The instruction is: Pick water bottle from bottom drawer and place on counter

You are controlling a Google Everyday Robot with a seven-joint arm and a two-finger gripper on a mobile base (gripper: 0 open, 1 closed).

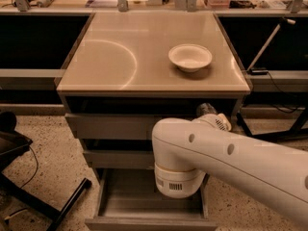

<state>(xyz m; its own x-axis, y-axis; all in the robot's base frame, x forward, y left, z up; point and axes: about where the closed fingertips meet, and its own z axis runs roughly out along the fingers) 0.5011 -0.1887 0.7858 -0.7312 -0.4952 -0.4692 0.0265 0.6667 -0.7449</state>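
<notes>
My white arm reaches in from the lower right, and its gripper (211, 115) is in front of the top drawer, just under the counter's (144, 57) front edge. A small clear crinkled shape, the water bottle (205, 109), sticks up out of the gripper, which is closed on it. The arm's wrist hides most of the bottle. The bottom drawer (130, 211) is pulled open below; the part of its grey floor that shows is bare, and the arm's round joint covers its right side.
A white bowl (190, 57) sits on the counter's right half, and a faint arc mark is on its left half. The two upper drawers (110, 126) stand slightly open. A black chair base (29, 177) is at the lower left, and a stand leg (269, 42) is at the right.
</notes>
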